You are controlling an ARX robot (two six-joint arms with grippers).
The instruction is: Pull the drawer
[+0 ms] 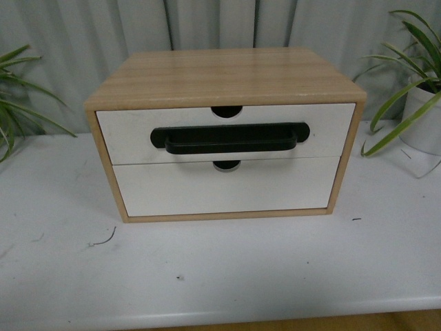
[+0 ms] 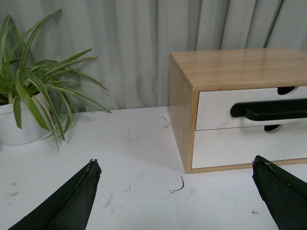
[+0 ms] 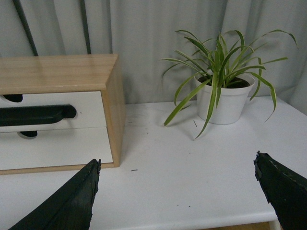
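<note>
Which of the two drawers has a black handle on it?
The top drawer: a long black bar handle runs across its white front. The bottom drawer is plain white, with no handle.

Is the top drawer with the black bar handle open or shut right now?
Shut. The drawer sits with its white front flush in the wooden cabinet, level with the lower drawer, and none of its inside shows.

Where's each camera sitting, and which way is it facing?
Front view: on the body, facing the cabinet and drawer squarely; no arm shows.
Left wrist view: left arm, past the open left gripper, toward the cabinet's left corner and left plant.
Right wrist view: right arm, past the open right gripper, toward the right corner and right plant.
All three share the handle.
</note>
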